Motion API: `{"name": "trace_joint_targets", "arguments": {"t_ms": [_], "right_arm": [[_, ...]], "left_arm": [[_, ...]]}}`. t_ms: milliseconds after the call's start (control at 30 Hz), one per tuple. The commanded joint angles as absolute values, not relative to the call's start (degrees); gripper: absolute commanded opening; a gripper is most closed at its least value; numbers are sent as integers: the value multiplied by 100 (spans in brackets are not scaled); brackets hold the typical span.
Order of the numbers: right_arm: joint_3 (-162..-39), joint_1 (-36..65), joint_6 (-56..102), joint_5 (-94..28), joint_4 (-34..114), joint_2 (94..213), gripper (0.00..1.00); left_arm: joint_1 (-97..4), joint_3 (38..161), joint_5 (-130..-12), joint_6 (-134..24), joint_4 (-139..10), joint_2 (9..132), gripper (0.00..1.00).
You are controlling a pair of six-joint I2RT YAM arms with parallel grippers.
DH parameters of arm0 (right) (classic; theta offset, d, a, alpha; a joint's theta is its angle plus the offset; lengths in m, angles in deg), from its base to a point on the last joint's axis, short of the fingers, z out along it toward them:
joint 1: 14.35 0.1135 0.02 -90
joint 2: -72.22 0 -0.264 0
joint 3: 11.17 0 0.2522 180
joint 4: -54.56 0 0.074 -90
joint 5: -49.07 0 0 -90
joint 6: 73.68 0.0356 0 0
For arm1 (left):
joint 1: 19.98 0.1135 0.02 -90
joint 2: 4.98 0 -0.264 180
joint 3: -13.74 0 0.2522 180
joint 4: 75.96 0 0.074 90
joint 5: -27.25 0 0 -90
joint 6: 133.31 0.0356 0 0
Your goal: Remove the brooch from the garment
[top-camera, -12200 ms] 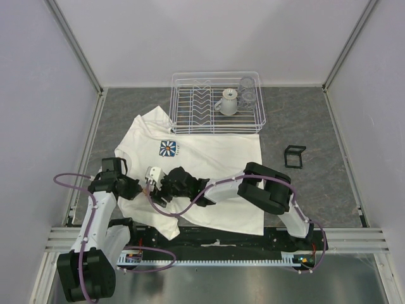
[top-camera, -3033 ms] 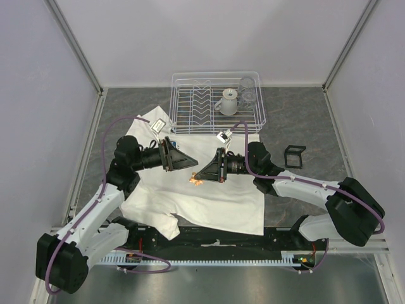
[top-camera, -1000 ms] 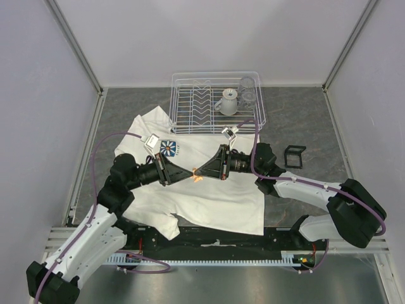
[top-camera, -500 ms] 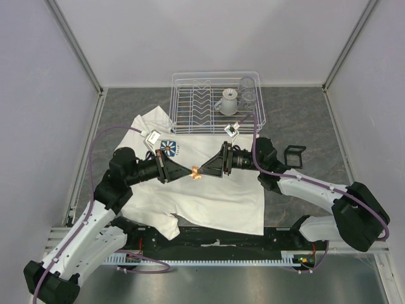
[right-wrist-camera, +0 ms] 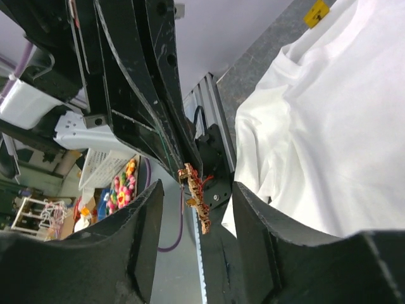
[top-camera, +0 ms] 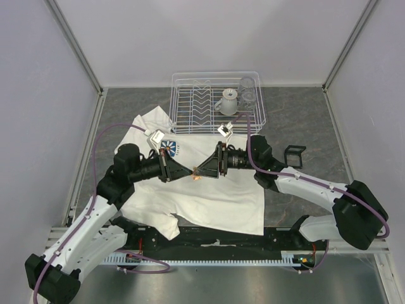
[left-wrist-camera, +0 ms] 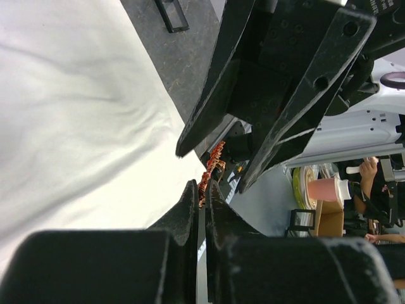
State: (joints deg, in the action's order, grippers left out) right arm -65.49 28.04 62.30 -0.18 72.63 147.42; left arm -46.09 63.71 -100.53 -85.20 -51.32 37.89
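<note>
Now that R pincer (right-wrist-camera: 196,185) has let go, jaws apart, L pincer (left-wrist-camera: 201,190) alone clamps the brooch (top-camera: 197,175) in mid-air over the shirt (top-camera: 218,193). Handover is still under way; brooch is off, prob. needs setting down.

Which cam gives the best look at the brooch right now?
Right wrist: the brooch hangs in clear profile between the open right end effector's fingers, pinched by the shut left end effector. Left wrist shows it partly hidden between its own fingertips. Top external shows only an orange speck where the two tips meet.
</note>
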Motion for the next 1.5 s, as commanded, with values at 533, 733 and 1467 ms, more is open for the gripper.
{"name": "trace_joint_targets", "arguments": {"t_ms": [533,733,1467], "right_arm": [[-6774,3030,5860,64,7341,14833,28],[-6747,3039,5834,64,7411,14816,27],[-6827,3039,5166,416,6998,14780,24]], "left_arm": [[-4591,6240,-10643,-9208,-6131,3949,2],[-4547,5959,-10871,-9779,-6808,4028,2],[-4301,6099,-11733,-9525,-6799,4195,2]]}}
